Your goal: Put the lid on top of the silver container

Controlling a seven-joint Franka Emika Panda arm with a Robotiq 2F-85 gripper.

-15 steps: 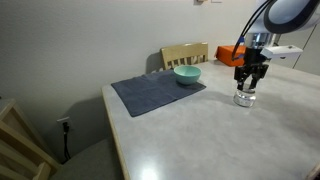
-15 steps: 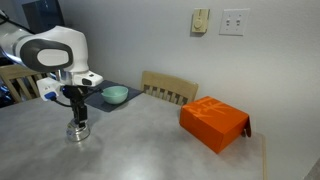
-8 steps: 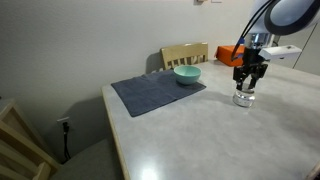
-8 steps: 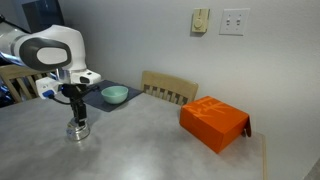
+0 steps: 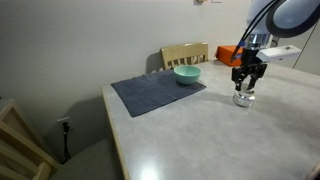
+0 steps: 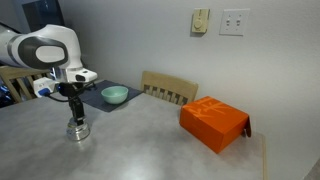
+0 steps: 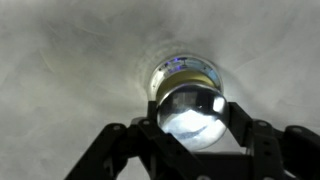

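The silver container is a small shiny pot that stands on the pale table; it also shows in an exterior view and in the wrist view. My gripper hangs straight above it, also seen in an exterior view. In the wrist view my gripper is shut on the lid, a round shiny cap held between the two black fingers. The lid hangs just over the container's open mouth and covers part of it. The lid is too small to make out in both exterior views.
A teal bowl sits on a dark grey mat behind the container. An orange box lies to one side on the table. A wooden chair stands at the far edge, and the wall is close behind.
My gripper has risen very slightly over the container with the lid still in it. The container, bowl and box have not moved.
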